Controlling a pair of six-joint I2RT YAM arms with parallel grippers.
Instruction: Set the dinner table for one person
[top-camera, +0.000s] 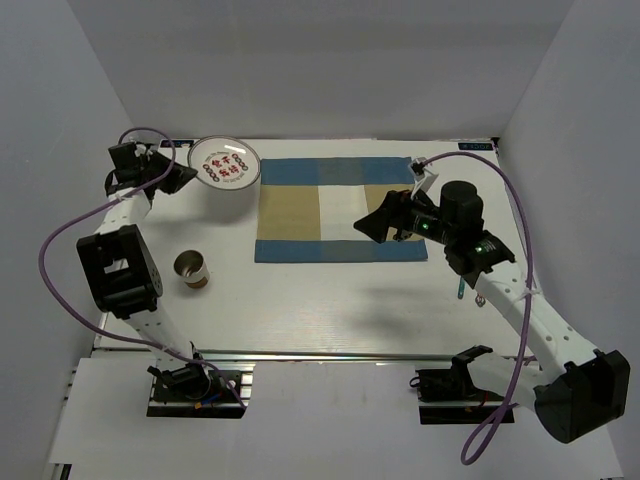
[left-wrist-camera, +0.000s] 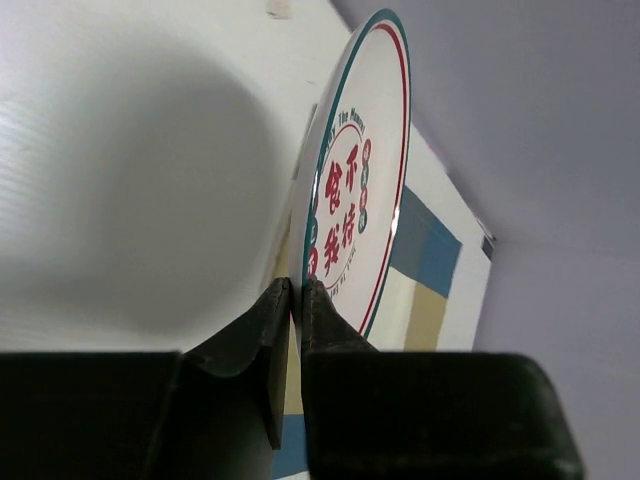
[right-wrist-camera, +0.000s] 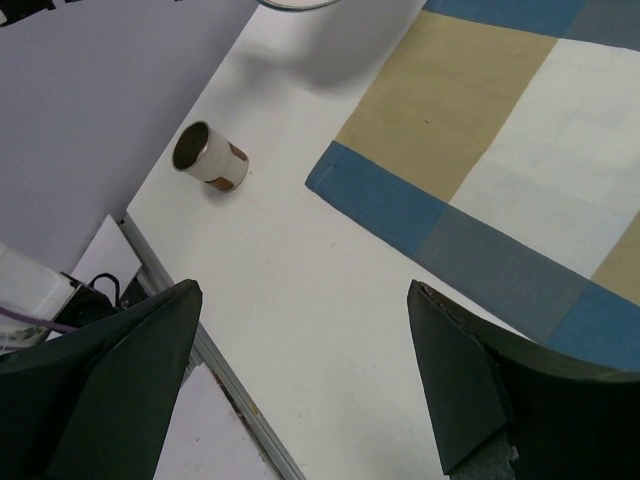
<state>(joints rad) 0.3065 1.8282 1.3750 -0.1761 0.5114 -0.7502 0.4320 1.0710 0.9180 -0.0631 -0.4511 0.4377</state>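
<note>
The dinner table (top-camera: 330, 300) is a wide white top with a metal rail along its near edge. A white plate (top-camera: 225, 163) with red characters and a green-and-red rim hangs a little above the table's far left, just left of the placemat. My left gripper (top-camera: 185, 176) is shut on the plate's rim. In the left wrist view the fingers (left-wrist-camera: 320, 310) pinch the rim of the plate (left-wrist-camera: 355, 190). My right gripper (top-camera: 375, 226) hovers open over the right half of the placemat with nothing between its fingers (right-wrist-camera: 305, 288).
A blue, tan and white checked placemat (top-camera: 340, 210) lies at the table's middle back. A small brown-and-white cup (top-camera: 190, 268) stands at the left, also in the right wrist view (right-wrist-camera: 210, 157). A thin utensil (top-camera: 459, 290) lies under the right arm. Grey walls enclose the table.
</note>
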